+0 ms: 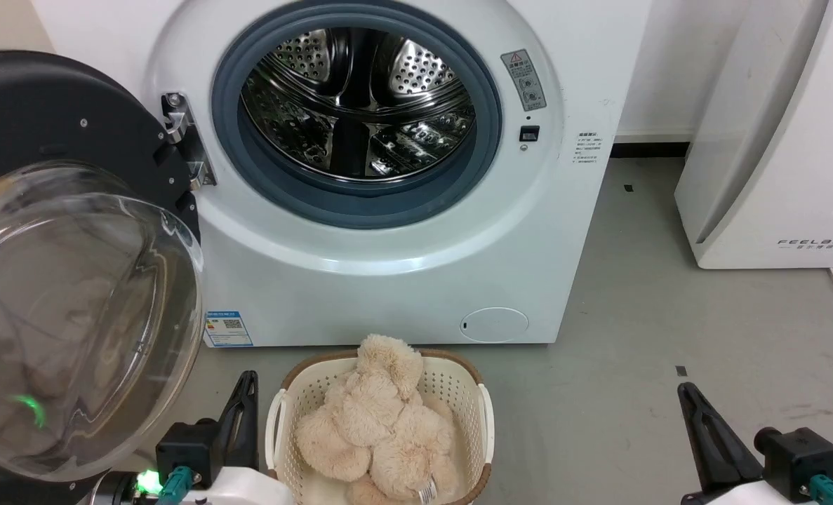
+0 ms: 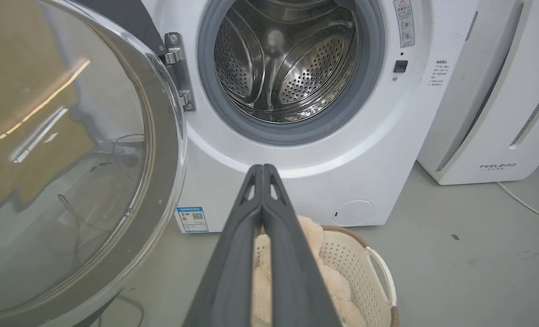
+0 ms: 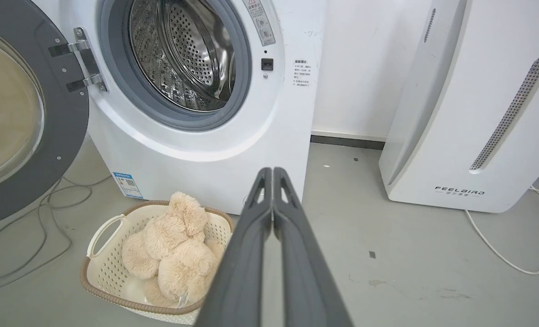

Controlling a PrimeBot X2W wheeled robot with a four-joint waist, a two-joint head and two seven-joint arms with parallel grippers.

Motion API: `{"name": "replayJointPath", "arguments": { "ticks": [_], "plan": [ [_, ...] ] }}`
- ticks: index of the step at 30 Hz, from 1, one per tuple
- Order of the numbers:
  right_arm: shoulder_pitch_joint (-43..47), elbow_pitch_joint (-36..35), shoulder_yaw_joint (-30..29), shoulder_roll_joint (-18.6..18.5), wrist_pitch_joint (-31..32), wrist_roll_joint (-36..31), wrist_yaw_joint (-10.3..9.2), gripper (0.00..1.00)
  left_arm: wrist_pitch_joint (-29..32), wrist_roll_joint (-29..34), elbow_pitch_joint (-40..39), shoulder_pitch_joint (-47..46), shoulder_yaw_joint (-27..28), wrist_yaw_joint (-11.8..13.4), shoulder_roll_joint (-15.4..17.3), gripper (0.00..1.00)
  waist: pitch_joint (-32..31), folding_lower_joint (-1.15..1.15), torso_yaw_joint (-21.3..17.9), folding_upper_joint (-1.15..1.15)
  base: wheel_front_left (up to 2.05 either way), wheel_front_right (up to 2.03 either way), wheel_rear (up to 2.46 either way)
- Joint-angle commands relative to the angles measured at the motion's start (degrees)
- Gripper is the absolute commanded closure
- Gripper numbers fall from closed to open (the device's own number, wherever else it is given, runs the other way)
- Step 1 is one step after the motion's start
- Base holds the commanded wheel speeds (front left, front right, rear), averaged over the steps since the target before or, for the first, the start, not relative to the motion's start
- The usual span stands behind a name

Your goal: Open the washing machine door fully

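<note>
Door (image 1: 79,280) is hanging swung wide on its hinge (image 1: 184,140) at the washer's (image 1: 388,280) left, its glass bowl bulging toward the robot and the drum (image 1: 356,105) gaping. Opening is looking all but finished; any last move is calling for a nudge on the door's rim, outward to the left. Both the left jaws and the right jaws are hanging low, pressed together, gripping nothing. A basket (image 1: 451,393) holding a plush toy (image 1: 367,421) is sitting before the washer, crowding a low reach, and cables (image 3: 46,206) are trailing under the door.
</note>
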Motion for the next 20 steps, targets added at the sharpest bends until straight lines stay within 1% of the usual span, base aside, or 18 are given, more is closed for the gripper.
{"name": "replayJointPath", "arguments": {
  "ticks": [1,20],
  "plan": [
    [-0.8,0.24,0.18,0.06,-0.04,-0.58,-0.02,1.0,0.34,0.65,-0.39,-0.68,0.54,-0.32,-0.32,1.0,0.02,0.0,0.0,0.0,0.0,0.0,0.0],
    [-2.28,1.09,0.66,0.09,0.21,-1.09,-0.03,1.0,1.72,2.74,-1.0,-0.99,2.57,-2.0,-1.74,1.0,0.28,0.0,-0.04,0.0,0.0,0.0,0.0]
  ]
}}
